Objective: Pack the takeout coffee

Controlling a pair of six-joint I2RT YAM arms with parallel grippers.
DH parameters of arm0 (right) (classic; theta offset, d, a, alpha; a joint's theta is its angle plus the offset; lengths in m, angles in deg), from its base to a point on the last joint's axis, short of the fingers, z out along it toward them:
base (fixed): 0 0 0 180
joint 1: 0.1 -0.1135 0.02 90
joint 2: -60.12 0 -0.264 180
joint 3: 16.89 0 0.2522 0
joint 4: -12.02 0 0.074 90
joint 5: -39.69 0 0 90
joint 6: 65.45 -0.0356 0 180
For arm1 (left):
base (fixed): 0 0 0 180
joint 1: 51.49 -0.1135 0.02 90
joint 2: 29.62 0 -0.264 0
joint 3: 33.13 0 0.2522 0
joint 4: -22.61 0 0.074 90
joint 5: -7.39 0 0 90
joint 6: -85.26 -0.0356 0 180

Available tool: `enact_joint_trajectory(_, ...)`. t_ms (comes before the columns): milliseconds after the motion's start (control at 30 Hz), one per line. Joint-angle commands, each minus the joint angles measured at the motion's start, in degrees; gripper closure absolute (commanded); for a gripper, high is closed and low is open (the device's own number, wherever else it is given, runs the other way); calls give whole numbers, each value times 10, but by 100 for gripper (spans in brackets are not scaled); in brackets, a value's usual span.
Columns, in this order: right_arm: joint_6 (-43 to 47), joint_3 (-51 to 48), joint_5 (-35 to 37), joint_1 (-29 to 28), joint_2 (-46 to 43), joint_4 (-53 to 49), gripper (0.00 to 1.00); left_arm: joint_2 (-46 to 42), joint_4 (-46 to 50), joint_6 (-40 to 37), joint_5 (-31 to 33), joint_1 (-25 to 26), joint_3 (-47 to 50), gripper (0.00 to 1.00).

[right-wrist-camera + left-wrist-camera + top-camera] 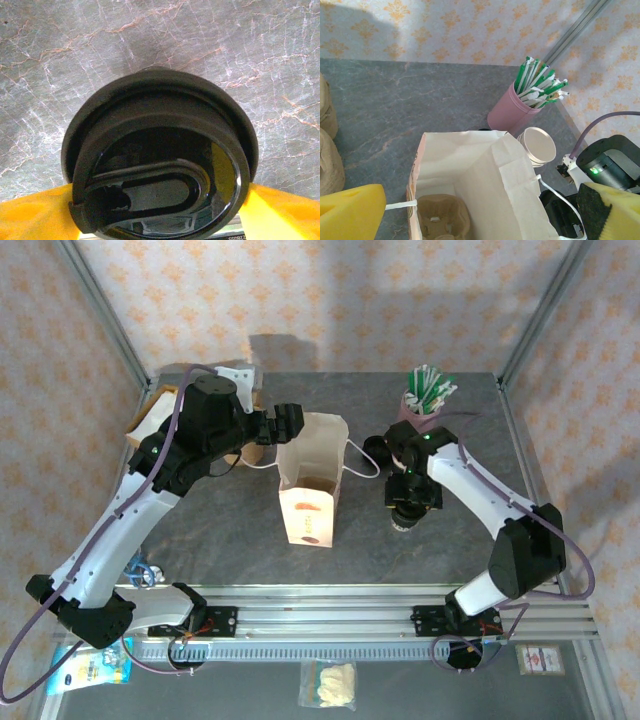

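The takeout coffee (pixel 160 170) shows its round black lid from above in the right wrist view. My right gripper (pixel 161 220) has a yellow finger (pixel 35 215) on each side of the cup, below the lid. The lid hides whether the fingers touch it. From the top, my right gripper (pixel 408 502) hangs over the cup (pixel 404 522), right of the white paper bag (pixel 310 490). The bag (pixel 470 165) stands open with a brown cup carrier (pixel 440 215) on its bottom. My left gripper (pixel 485 207) is open and is above the bag, holding nothing. It (pixel 285 422) sits at the bag's far left edge.
A pink holder full of green-and-white straws (pixel 425 395) stands at the back right, with a stack of white paper cups (pixel 538 145) beside it. Brown paper items (pixel 327 150) lie at the left. A metal rail (pixel 330 605) runs along the near table edge.
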Motion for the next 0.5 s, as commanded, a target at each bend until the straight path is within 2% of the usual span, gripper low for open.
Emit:
enact_joint_trajectory(0,5,18,35,2,5,-13,21,-3,-2,1,-1,-5,1,1)
enact_joint_trajectory(233,8,31,36,2,2,-15,20,-1,-5,5,-2,-5,3,1)
enact_joint_trajectory(467,7,2,27,1,-4,-2,24,-2,-1,7,-3,-5,0,1)
